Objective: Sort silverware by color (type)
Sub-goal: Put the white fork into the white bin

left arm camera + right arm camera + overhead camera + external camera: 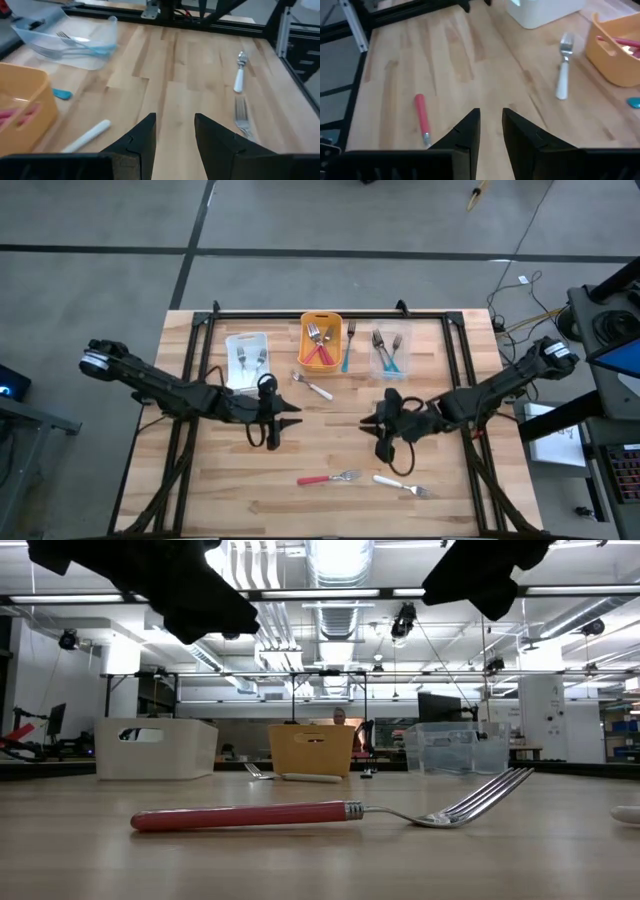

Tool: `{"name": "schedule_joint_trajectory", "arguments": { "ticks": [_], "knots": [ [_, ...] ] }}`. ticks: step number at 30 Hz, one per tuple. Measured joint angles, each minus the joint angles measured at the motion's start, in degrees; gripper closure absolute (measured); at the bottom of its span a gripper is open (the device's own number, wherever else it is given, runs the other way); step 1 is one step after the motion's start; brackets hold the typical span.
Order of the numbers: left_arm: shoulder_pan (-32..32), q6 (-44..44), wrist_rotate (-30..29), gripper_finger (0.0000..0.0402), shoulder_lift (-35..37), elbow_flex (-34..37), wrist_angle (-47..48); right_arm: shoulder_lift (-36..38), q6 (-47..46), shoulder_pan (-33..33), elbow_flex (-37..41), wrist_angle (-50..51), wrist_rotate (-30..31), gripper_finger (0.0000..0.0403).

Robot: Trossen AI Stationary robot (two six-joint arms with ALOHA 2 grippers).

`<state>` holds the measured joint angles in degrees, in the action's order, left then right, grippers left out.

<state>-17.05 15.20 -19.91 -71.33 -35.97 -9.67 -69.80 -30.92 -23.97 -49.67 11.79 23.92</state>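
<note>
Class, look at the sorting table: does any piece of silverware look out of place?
Yes. A teal-handled utensil lies on the table between the orange bin and clear bin, outside either. Three forks also remain loose: red-handled and two white-handled.

We're under even, bright overhead light from the ceiling strip lamps (340,560), which glare white. Only soft shadows lie on the table (330,450). Low down, the red-handled fork (300,814) is sharp; the room behind blurs. Both wrist views are soft at their edges.
</note>
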Motion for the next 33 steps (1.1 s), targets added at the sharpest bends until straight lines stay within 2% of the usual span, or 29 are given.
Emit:
{"name": "schedule_joint_trajectory", "arguments": {
  "ticks": [12,24,33],
  "knots": [
    [-9.04,5.41,-0.01,0.0286,-6.21,-0.02,-7.14,-7.22,-2.85,-6.03,0.0,-7.09,0.73,0.0325],
    [-16.06,9.47,-0.08,0.0286,-16.99,-0.02,-17.61,-12.36,-16.62,-11.24,-0.36,-7.89,-0.28,0.0327],
    [-17.71,11.06,-0.05,0.0286,-20.28,-1.9,-18.26,-12.4,-27.89,-15.99,-0.57,-7.4,-6.28,0.0328]
  ]
}}
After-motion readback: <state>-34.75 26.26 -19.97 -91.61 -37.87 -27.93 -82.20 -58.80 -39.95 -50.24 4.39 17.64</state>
